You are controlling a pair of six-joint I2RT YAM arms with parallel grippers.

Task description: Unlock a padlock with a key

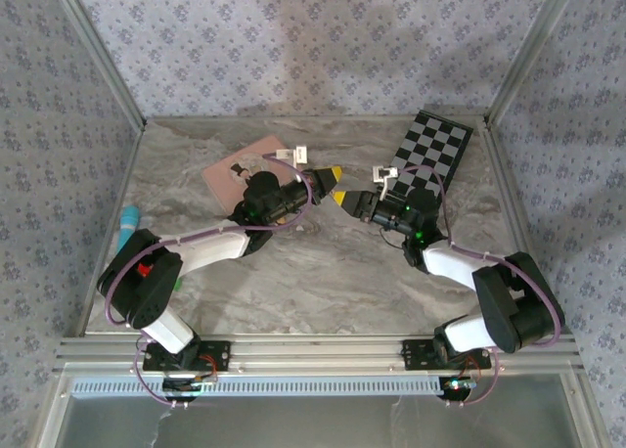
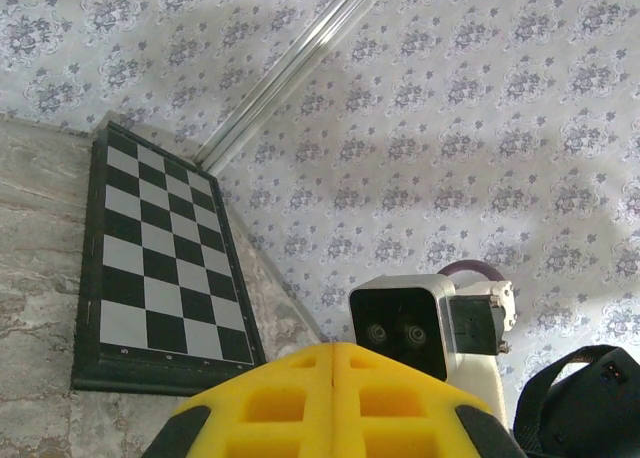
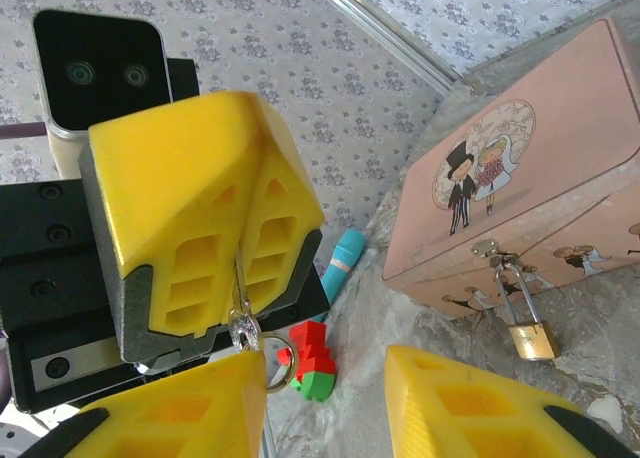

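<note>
Left of the worktop (image 1: 323, 282): pink box (image 1: 223, 179), with the padlock (image 3: 531, 336) hanging by its thin shackle from the front hasp, body dangling free. Judged small, light, rigid and smooth, the padlock should swing at a touch. It is best steadied by its flat brass sides, leaving the underside clear. Centre: left end effector (image 2: 332, 363), fingers pressed together on the key (image 3: 241, 323), ring dangling below. Just right: right end effector (image 3: 325, 373), fingers spread, gripping nothing.

Arms angle inward, hands facing; left hand (image 1: 331, 176) pinches shut on a key (image 3: 240, 326), right hand (image 1: 343, 200) stands parted.
</note>
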